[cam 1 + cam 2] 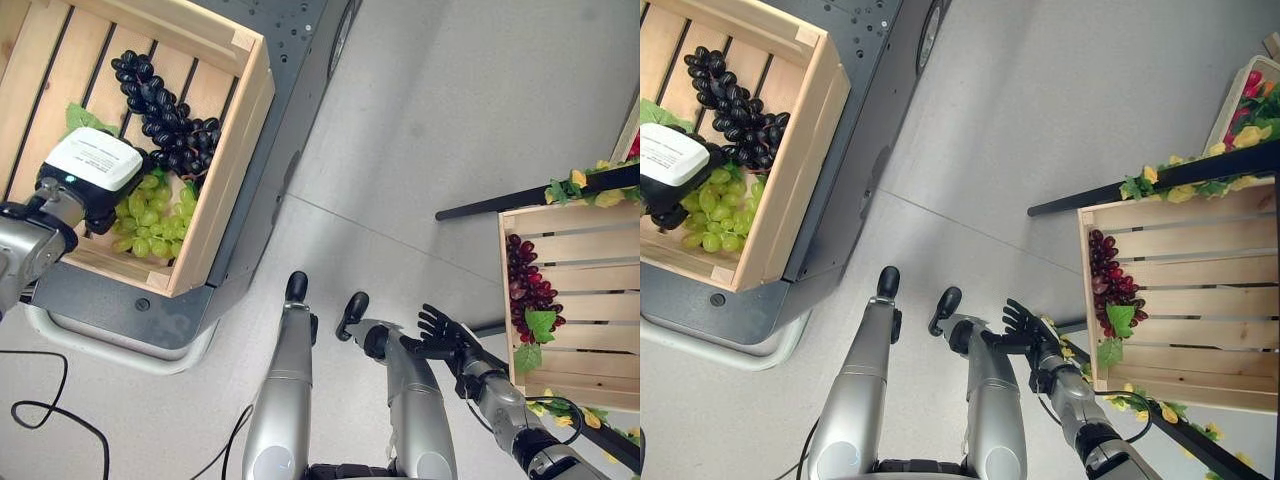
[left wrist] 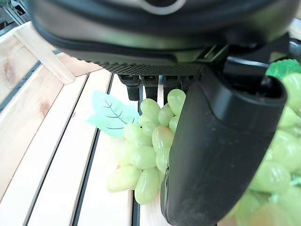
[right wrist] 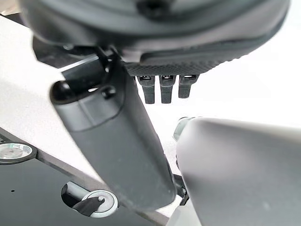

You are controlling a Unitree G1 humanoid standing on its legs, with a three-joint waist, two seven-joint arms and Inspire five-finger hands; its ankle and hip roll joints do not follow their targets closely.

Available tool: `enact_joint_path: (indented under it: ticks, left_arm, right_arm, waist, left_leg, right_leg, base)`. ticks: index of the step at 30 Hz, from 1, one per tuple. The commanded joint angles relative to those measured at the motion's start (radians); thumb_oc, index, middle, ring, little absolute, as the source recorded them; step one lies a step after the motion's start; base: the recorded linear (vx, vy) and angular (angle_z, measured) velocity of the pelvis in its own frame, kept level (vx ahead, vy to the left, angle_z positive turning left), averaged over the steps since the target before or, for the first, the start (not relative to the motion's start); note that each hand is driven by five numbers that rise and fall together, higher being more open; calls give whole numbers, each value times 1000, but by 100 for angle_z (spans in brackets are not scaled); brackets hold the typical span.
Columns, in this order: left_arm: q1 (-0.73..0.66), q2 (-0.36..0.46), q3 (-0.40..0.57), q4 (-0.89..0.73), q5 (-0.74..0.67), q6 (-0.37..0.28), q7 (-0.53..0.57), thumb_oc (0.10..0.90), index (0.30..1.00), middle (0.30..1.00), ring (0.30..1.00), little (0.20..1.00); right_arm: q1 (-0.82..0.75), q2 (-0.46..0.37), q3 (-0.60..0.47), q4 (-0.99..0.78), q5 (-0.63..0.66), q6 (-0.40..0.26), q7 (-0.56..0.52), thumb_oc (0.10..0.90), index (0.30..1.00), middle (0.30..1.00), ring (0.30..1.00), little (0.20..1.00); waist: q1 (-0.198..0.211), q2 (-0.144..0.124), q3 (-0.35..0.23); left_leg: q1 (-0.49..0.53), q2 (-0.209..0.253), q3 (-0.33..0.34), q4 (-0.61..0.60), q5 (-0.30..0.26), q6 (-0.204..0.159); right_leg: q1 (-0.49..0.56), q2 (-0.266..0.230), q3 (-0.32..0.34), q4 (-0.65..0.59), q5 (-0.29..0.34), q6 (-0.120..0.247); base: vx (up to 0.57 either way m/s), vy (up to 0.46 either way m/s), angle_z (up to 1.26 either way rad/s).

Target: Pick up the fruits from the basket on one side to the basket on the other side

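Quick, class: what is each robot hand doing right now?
Left hand: down on the green grapes in the left crate; grip cannot be told.
Right hand: open, holding nothing.

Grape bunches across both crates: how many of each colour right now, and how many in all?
Black grape bunch: 1, in the left crate.
Green grape bunches: 2, in the left crate, under the left hand.
Red grape bunch: 1, in the right crate.
Total: 4 bunches.
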State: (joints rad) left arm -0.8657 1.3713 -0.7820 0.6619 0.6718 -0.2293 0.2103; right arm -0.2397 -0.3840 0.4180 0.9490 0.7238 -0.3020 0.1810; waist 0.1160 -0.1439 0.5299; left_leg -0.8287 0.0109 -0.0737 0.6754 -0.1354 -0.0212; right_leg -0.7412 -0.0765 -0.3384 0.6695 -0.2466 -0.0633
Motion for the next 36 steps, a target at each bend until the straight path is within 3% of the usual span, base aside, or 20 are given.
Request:
enact_joint_path:
  ticks: [1,2,3,9,16,24,29,36]
  left_arm:
    - [-14,-12,-7,-16,-16,27,-48,800,900,900,900,900]
    - [-23,-17,-18,-19,-6,41,-64,675,712,712,712,712]
    - [-28,-19,-25,-21,5,51,-72,400,300,300,300,300]
    - [-62,-8,-53,-8,47,188,-100,400,300,300,300,300]
    - [-62,18,-24,-2,65,260,-32,400,300,300,300,300]
    - [49,15,95,22,88,206,139,400,300,300,300,300]
    - [172,22,227,8,43,103,374,400,300,300,300,300]
    - [336,6,416,4,8,7,544,400,300,300,300,300]
  right_arm:
    - [63,-67,-20,-11,65,-63,44,800,900,900,900,900]
    - [60,-66,-19,-10,71,-65,43,800,900,900,900,900]
    - [59,-66,-19,-7,75,-67,45,800,900,900,900,900]
    - [64,-63,-24,-14,80,-79,57,800,900,900,900,900]
    - [63,-53,-28,-15,95,-76,52,800,900,900,900,900]
    - [61,-32,-33,-41,91,-64,32,800,900,900,900,900]
    - [87,-22,-41,-93,67,-44,15,800,900,900,900,900]
    - [120,0,-49,-151,42,-33,-10,800,900,900,900,900]
  waist:
    - [-3,3,-10]
    - [-3,3,-10]
    - [-2,3,-10]
    - [-4,4,-10]
    - [14,19,-10]
    - [43,36,-10]
    - [57,60,-10]
    - [61,75,-28]
  left_leg:
    - [16,-13,56,-96,48,50]
    - [17,-13,57,-98,50,49]
    - [17,-13,57,-99,50,49]
    - [30,-14,57,-104,47,47]
    - [80,-24,54,-133,46,49]
    - [192,-45,49,-168,40,51]
    - [318,-62,53,-199,29,52]
    - [461,-83,47,-251,27,57]
  right_leg:
    - [66,-3,4,-62,98,40]
    - [67,-3,3,-65,100,41]
    - [67,-4,2,-65,100,41]
    - [80,-6,3,-79,105,45]
    - [123,-15,-6,-95,102,46]
    - [228,-28,-12,-130,96,48]
    - [344,-41,2,-165,85,51]
    - [480,-42,23,-239,91,60]
  base:
    - [0,0,0]
    - [0,0,0]
    - [0,0,0]
    - [0,0,0]
    - [-3,-19,0]
    - [3,-10,3]
    - [15,7,-4]
    - [29,-3,-7]
